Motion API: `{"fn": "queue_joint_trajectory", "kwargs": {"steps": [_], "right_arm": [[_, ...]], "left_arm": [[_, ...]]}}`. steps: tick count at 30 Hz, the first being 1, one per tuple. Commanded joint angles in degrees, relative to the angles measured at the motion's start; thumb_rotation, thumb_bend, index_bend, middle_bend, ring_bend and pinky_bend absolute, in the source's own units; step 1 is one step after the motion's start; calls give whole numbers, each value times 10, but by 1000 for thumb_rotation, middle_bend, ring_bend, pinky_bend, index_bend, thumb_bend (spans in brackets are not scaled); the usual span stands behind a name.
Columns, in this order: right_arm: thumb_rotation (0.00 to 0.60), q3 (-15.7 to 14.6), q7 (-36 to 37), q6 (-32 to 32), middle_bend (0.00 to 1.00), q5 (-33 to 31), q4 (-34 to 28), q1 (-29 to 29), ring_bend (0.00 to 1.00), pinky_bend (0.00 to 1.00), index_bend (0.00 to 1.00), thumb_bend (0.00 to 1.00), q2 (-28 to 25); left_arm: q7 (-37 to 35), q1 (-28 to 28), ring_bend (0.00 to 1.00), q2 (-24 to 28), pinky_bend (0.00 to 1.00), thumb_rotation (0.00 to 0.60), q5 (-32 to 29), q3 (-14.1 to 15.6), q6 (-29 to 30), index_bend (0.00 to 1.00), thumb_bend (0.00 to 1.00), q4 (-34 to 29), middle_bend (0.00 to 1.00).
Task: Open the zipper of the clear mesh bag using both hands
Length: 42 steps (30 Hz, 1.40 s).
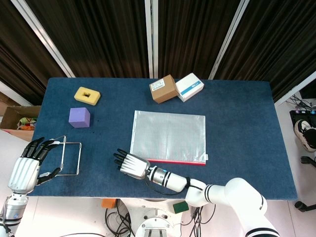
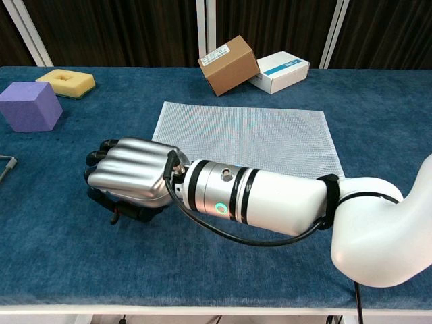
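A flat, rectangular mesh bag (image 1: 168, 137) with a red zipper edge lies mid-table on blue felt. The metallic right hand (image 2: 129, 177) rests near the table's front edge, fingers curled; whether it touches the bag is unclear. The left hand (image 1: 28, 165) hovers spread by the front left corner.

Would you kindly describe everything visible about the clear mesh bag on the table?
The clear mesh bag is a flat, silvery-white rectangle with a fine grid texture, lying flat on the blue table near its middle. A red zipper strip runs along its near edge, ending at a small white tab at the right corner. In the head view the right hand rests on the table at the near left corner; whether it touches the bag is unclear. The brown box sits apart behind it.
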State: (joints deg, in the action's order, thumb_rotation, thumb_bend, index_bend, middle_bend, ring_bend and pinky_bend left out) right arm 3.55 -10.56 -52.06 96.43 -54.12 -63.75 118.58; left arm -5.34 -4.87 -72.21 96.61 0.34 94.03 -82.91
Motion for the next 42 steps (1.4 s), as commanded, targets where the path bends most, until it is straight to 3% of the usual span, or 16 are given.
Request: {"fn": "queue_joint_trajectory", "kwargs": {"steps": [1, 6, 14, 23, 32, 42], "right_arm": [[600, 1, 1, -21, 310, 7, -11, 7, 97, 155, 603, 585, -11], [600, 5, 0, -64, 310, 13, -36, 24, 98, 155, 620, 572, -36], [600, 11, 11, -121, 304, 7, -97, 63, 97, 155, 639, 446, -84], [600, 21, 26, -128, 317, -15, -127, 86, 96, 155, 659, 298, -102], [600, 29, 42, -163, 324, 7, -151, 92, 96, 155, 677, 282, -130], [600, 30, 7, -177, 304, 33, -195, 94, 96, 155, 678, 281, -172]], "left_arm": [[-6, -4, 116, -1, 158, 600, 0, 0, -7, 247, 164, -1, 198], [-56, -19, 116, -2, 158, 600, -5, 2, -35, 247, 163, -4, 195], [-173, -67, 116, -10, 159, 600, -29, -11, -108, 256, 162, -3, 189], [-163, -99, 116, -15, 159, 600, -34, -23, -140, 256, 161, -12, 189], [-163, -127, 116, -21, 159, 600, -41, -24, -178, 256, 161, -19, 183], [-227, -193, 87, -48, 158, 600, -40, -39, -245, 243, 161, 0, 128]]}}
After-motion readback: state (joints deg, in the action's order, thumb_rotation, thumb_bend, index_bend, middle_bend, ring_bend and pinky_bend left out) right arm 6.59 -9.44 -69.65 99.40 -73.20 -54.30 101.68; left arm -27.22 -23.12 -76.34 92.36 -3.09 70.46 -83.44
